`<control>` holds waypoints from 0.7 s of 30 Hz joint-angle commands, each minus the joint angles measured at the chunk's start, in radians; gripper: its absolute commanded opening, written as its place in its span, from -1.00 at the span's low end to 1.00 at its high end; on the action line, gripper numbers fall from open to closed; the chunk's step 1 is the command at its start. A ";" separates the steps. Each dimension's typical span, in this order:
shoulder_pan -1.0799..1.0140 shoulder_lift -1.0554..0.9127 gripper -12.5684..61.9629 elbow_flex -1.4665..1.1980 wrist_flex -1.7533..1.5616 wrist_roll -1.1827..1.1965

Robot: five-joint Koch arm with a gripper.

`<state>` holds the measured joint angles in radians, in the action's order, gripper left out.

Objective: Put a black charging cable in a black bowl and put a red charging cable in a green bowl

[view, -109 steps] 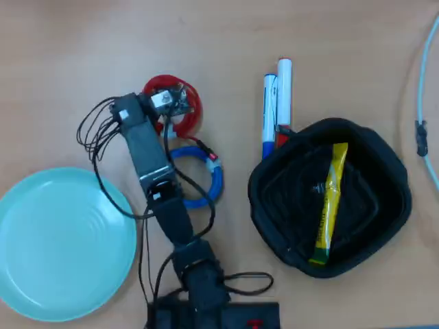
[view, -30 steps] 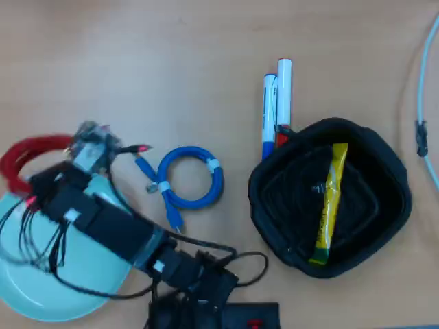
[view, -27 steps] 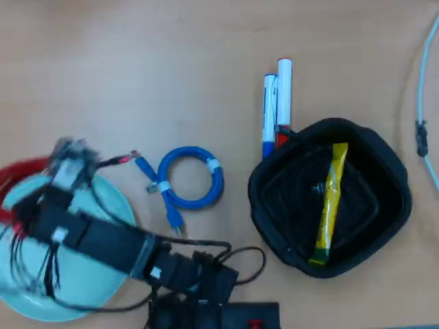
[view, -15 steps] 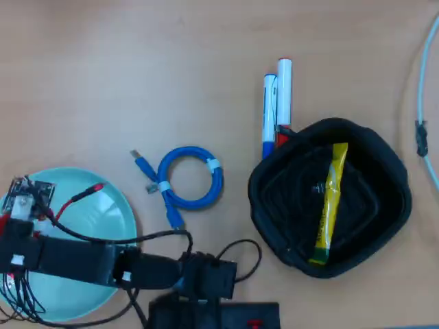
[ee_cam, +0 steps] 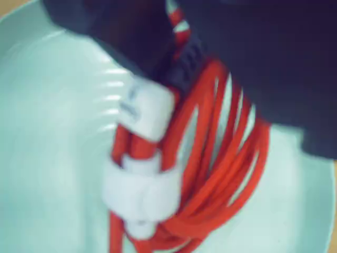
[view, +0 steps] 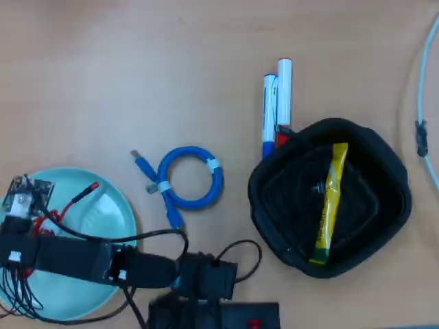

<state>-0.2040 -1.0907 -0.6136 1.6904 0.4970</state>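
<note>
Two white ties bind the red charging cable (ee_cam: 210,174), which fills the blurred wrist view, its coil hanging from the dark gripper (ee_cam: 174,68) clamped on its top, over the green bowl (ee_cam: 52,132). Seen from overhead, the arm lies across the green bowl (view: 110,205) at lower left, red cable (view: 82,194) showing beside the gripper (view: 24,205); a blue coil (view: 192,177) lies nearby, and the black bowl (view: 391,178) at right holds a yellow packet (view: 329,205).

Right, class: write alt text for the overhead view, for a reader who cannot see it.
The arm reaches left over the green bowl, the red charging cable at its gripper. A blue cable coil lies mid-table; two markers and the black bowl, holding a yellow packet, sit right.
</note>
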 commanded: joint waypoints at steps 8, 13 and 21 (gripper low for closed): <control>-0.199 -0.227 0.18 0.091 0.038 -0.048; -0.390 -0.250 0.17 0.091 0.038 -0.083; -0.712 -0.236 0.17 0.109 -0.009 -0.089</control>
<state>-0.8713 -1.2717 -0.6105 1.7073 0.4249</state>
